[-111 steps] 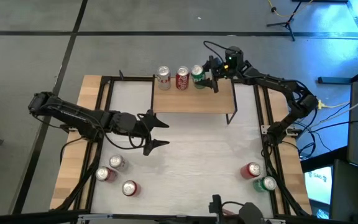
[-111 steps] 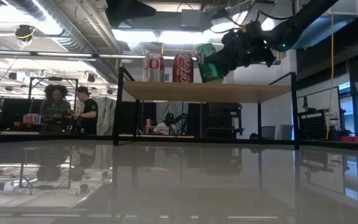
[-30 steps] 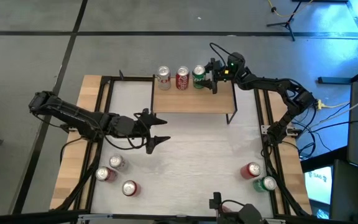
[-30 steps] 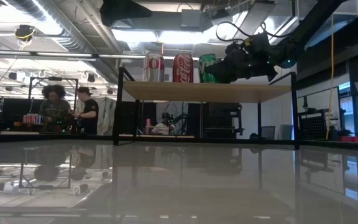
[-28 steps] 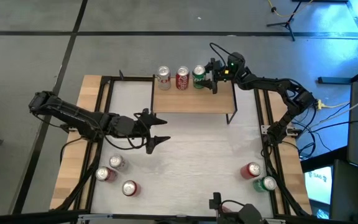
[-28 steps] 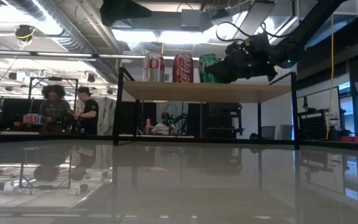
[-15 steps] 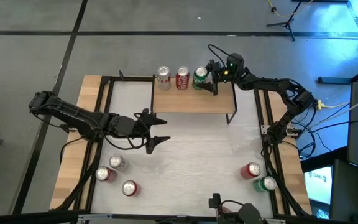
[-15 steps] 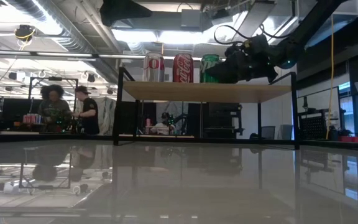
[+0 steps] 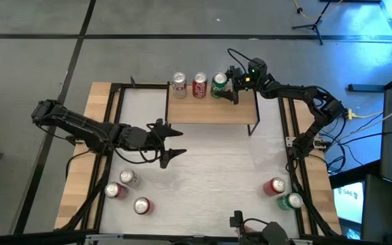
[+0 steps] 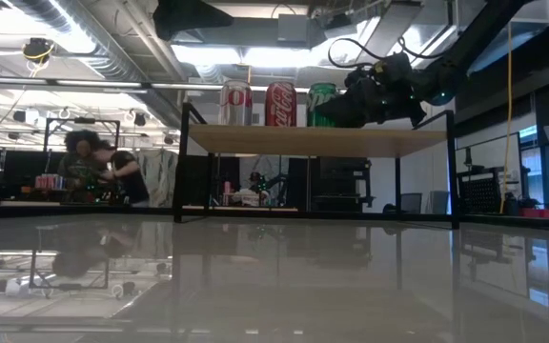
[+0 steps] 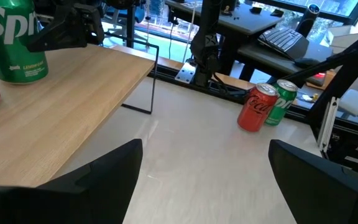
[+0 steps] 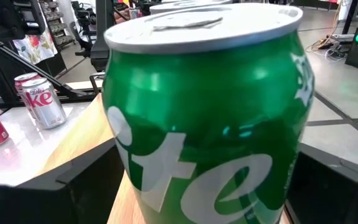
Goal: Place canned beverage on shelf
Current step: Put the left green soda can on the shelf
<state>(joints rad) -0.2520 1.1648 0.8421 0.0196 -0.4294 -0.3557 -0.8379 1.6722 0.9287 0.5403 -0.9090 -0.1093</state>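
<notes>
The green can (image 9: pixel 219 83) is standing upright on the shelf (image 9: pixel 213 109), third in the row next to the red can (image 9: pixel 200 85) and the silver can (image 9: pixel 178 83), so imo we're at the release step. The right claw (image 9: pixel 231 84) sits w/ its fingers either side of the green can, spread wide; in the right wrist view the can fills the space btw the fingers, but they're opened wide, so it looks let go, not pinched. Next move as we read it: back the right claw straight off w/o clipping the can, since it's close to the red one. The left claw (image 9: pixel 172 144) hangs over the middle of the worktop (image 9: pixel 216 170), also spread, holding nothing. More cans wait on the worktop: three front left (image 9: pixel 126 190), two front right (image 9: pixel 283 192).
</notes>
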